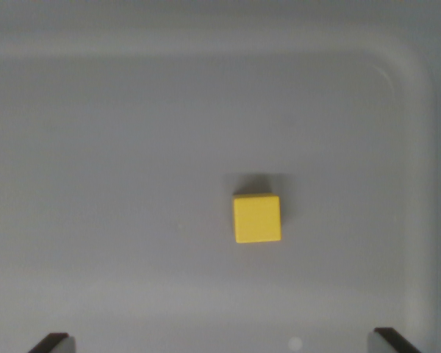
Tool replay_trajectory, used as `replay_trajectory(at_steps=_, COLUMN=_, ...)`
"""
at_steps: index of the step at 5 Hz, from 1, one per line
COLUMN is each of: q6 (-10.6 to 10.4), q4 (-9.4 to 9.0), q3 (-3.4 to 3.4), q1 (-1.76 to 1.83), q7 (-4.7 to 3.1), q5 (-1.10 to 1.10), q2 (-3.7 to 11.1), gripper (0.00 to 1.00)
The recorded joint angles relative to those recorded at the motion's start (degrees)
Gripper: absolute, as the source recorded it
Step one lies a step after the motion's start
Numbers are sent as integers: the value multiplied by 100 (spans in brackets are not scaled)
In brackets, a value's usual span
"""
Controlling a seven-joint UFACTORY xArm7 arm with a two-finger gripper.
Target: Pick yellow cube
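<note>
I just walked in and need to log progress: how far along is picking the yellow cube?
Early stage. Done: the camera looks down on the cube, which lies alone in the grey tray. In hand: the approach; the fingers show only as dark tips at the bottom corners, spread wide, with nothing between them. Left: centre over the cube, descend, close on it and lift.

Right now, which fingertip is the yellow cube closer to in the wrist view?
The fingertip at the wrist view's right; the yellow cube sits slightly right of centre, touching neither.
</note>
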Motion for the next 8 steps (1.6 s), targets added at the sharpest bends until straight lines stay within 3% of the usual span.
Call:
replay_trajectory(at_steps=4, q6=-200, q4=-132, q3=-11, q1=-23, q7=-70, q5=25, q2=75, gripper=0)
replay_trajectory(at_steps=5, q6=-336, q4=-223, q3=-18, q1=-39, q7=-117, q5=42, q2=126, gripper=0)
replay_trajectory(at_steps=6, q6=-336, q4=-223, q3=-18, q1=-39, q7=-117, q5=42, q2=126, gripper=0)
replay_trajectory(at_steps=7, q6=-504, q4=-334, q3=-27, q1=-59, q7=-175, q5=64, q2=189, gripper=0)
replay_trajectory(at_steps=8, q6=-504, q4=-334, q3=-27, q1=-59, q7=-175, q5=64, q2=189, gripper=0)
